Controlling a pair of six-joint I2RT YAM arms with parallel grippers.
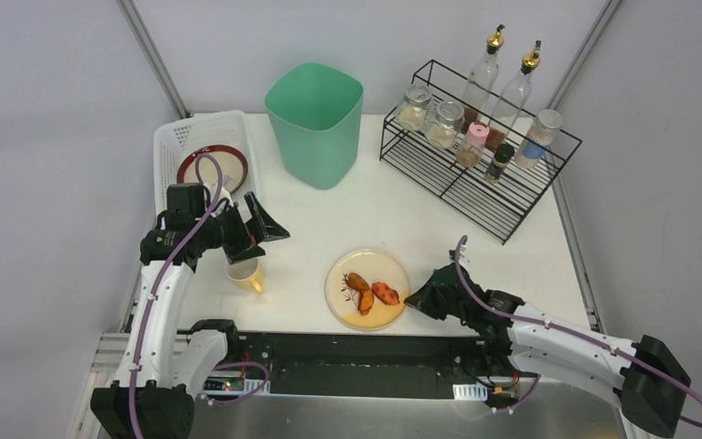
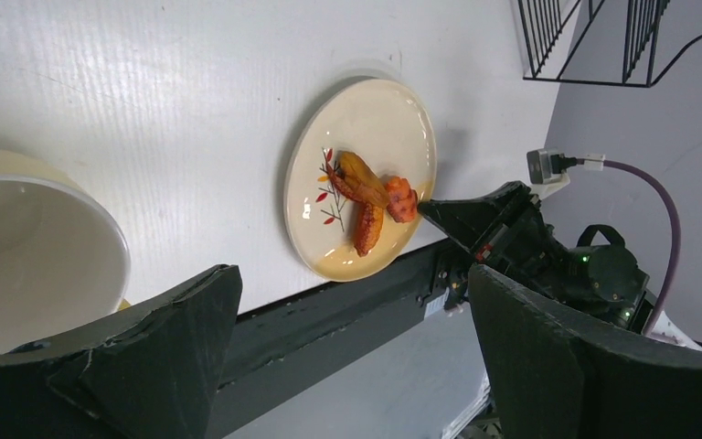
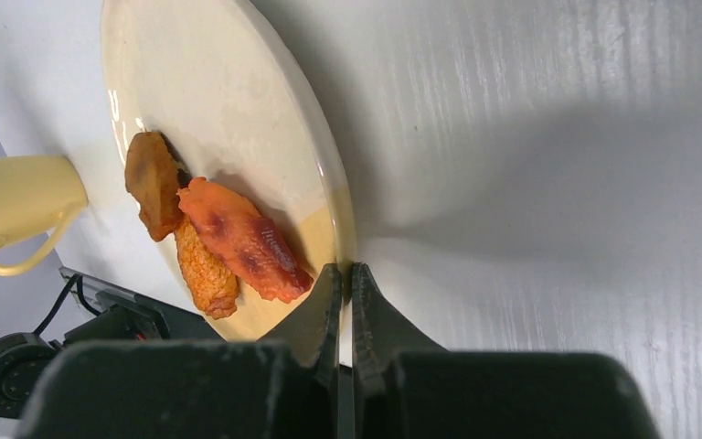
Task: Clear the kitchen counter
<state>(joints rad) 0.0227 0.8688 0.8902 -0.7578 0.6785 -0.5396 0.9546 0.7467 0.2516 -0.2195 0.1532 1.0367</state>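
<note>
On the white kitchen counter (image 1: 402,210) lies a cream plate (image 1: 379,265) carrying three fried pieces of food (image 1: 370,293). My right gripper (image 1: 411,297) is shut on the plate's near right rim. In the right wrist view the rim of the plate (image 3: 210,91) runs between the pressed fingertips of the right gripper (image 3: 347,274), right beside the food (image 3: 238,238). My left gripper (image 1: 249,233) hangs wide open above a pale yellow cup (image 1: 247,274) and holds nothing. The left wrist view shows the cup (image 2: 27,247) at its left and the plate (image 2: 375,119) further off.
A green bin (image 1: 315,123) stands at the back centre. A white perforated basket (image 1: 206,137) at the back left holds a red-rimmed dish (image 1: 212,169). A black wire rack (image 1: 475,174) with jars and bottles sits at the back right. A black rail (image 1: 356,352) lines the near edge.
</note>
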